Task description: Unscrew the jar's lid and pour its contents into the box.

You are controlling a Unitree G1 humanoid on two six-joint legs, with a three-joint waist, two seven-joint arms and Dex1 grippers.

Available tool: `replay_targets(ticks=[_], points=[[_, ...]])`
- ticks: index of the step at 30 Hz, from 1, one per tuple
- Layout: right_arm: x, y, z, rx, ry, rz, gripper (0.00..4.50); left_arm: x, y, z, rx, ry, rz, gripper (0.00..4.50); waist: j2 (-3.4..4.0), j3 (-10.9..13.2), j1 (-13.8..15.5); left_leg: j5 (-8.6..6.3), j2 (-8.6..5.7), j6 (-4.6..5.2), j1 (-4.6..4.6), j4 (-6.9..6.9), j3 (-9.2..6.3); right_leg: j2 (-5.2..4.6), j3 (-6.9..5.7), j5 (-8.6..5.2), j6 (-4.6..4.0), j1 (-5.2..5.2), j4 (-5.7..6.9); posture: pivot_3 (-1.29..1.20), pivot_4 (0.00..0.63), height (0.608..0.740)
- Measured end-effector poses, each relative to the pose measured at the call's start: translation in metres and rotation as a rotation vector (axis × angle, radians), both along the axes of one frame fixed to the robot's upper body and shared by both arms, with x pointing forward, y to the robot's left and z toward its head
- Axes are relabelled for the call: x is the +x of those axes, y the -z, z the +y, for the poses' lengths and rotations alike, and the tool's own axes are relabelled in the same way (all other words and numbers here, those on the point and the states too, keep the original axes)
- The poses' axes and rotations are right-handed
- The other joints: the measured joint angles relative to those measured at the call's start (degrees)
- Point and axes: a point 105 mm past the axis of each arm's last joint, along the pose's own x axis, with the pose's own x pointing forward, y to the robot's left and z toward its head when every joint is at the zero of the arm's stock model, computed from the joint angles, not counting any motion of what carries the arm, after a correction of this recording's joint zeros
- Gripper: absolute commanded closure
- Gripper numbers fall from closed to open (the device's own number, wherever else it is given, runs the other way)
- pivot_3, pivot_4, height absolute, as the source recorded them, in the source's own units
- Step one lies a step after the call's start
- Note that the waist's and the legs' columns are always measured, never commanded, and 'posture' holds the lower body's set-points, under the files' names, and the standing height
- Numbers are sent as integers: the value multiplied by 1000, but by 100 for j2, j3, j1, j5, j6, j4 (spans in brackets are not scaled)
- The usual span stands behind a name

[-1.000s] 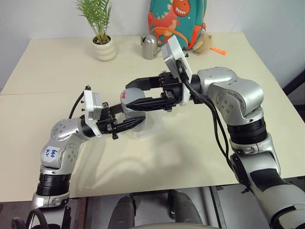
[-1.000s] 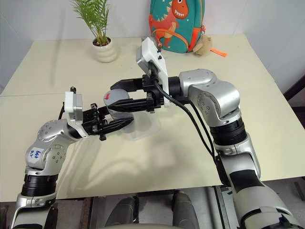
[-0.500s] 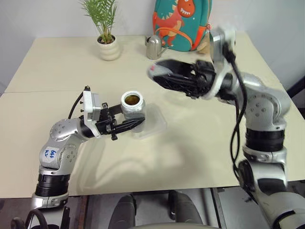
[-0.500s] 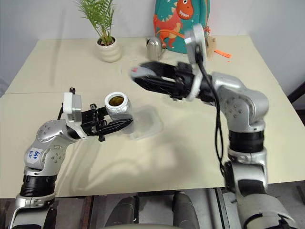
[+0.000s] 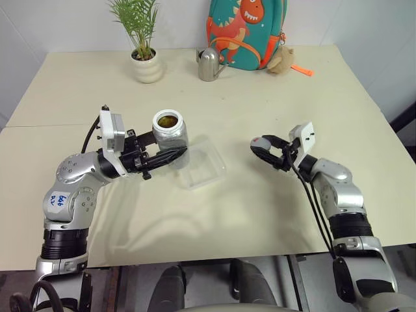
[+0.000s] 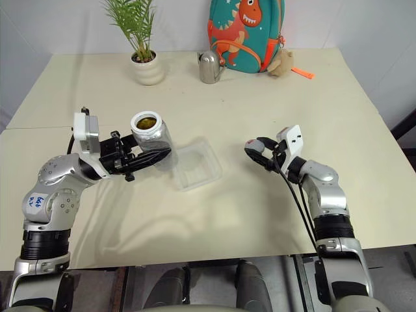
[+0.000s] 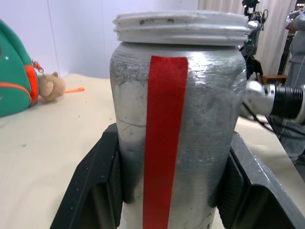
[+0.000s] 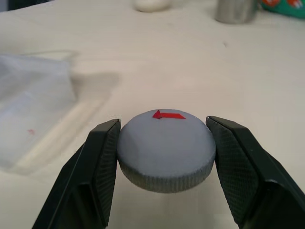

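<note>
The jar [image 5: 171,133], grey-looking with a red strip [image 7: 164,138], is held upright and lidless well above the table. My left gripper [image 5: 174,155] is shut on its lower body. Brown contents [image 5: 168,120] show through its open mouth. The clear box [image 5: 203,170] lies on the table right beside the jar, to its right. My right gripper [image 5: 262,147] is far to the right of the box, low over the table, shut on the grey lid [image 8: 166,150]. The lid lies flat between the fingers, its red arrow mark facing up.
Along the back edge stand a white plant pot [image 5: 148,65], a silver watering can [image 5: 208,64], a dinosaur backpack [image 5: 244,31] and a small plush toy [image 5: 281,60]. A seam in the table [image 5: 39,125] runs along the left side. Bare tabletop lies between the box and the right gripper.
The right gripper has taken the lid off the jar and swung it right and down to just above the table. The jar's mouth now stands open. The left gripper has kept the jar nearly still.
</note>
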Motion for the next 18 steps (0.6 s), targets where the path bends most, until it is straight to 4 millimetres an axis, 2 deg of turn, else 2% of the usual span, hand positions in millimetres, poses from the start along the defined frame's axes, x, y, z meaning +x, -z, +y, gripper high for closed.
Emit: replay_targets(ticks=[1,3,6,7,10,15,18], points=[[1,1,-3,4,13,0,1959,0,1,0,-3,3,10,2456,0,0,0,0,0,-1,0,0,1,0,0,0,1,0,-1,0,150,740],[1,1,-7,12,34,-6,1196,0,1,0,-12,12,26,2456,0,0,6,0,0,0,0,-1,1,0,0,1,1,1,-4,0,150,740],[-2,7,-15,32,54,12,241,1,2,0,-16,14,40,2456,0,0,9,0,0,0,0,-2,1,0,0,1,1,2,-4,0,150,740],[-4,11,-16,33,50,23,48,1,2,0,-18,15,46,2456,0,0,12,-1,0,1,0,-1,1,0,0,1,1,3,-4,0,150,740],[-10,12,-17,53,51,29,48,3,-1,1,-29,20,55,2456,0,0,15,-2,0,3,-1,2,1,0,1,2,4,3,-3,0,150,740],[-31,-26,-14,-19,-43,-72,48,13,-2,9,-8,4,69,2456,1,1,17,-5,0,8,3,0,1,2,1,4,4,3,-4,0,150,740],[-51,-51,1,-72,-164,-105,48,24,-3,14,17,-20,85,2456,1,1,18,-5,0,9,3,4,1,2,1,4,3,3,-11,0,150,740]])
